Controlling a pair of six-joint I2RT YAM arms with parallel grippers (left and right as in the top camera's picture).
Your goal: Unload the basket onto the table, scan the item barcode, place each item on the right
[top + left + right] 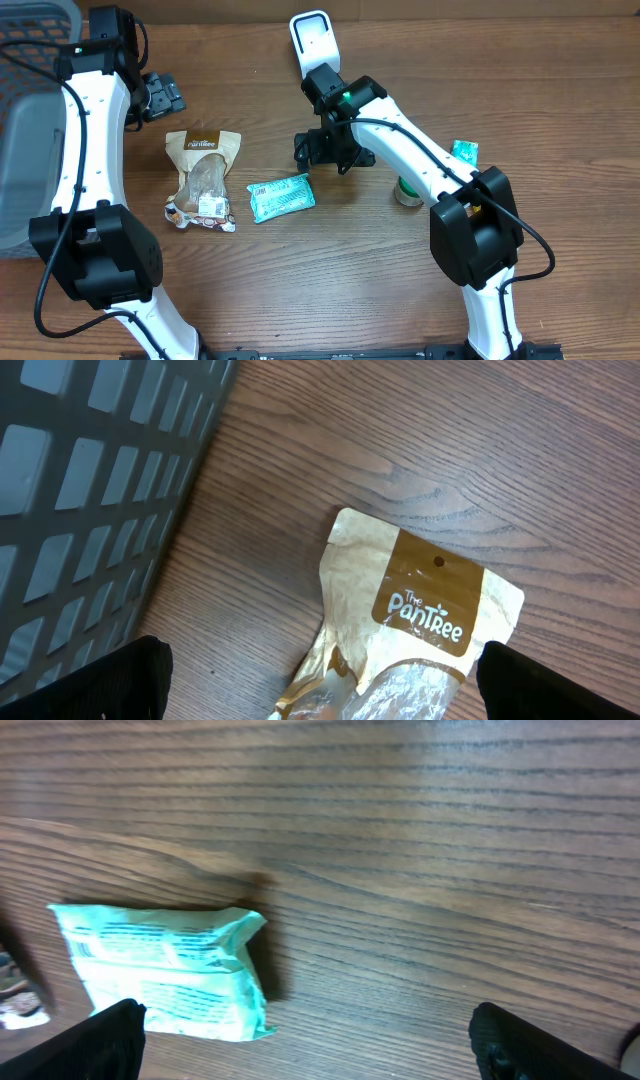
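Packet [281, 197] lies flat on the table, between pouch [203, 175] and right gripper [305, 1045], which I hold spread wide beside it, apparently ready to grasp it for scanning. Left gripper [325, 685], likewise released, hangs above the pouch.

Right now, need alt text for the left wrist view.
A tan-and-brown snack pouch labelled The PanTree lies on the wooden table, lower centre-right. A dark grey lattice basket fills the left side. The left gripper is open, its black fingertips at the bottom corners, holding nothing.
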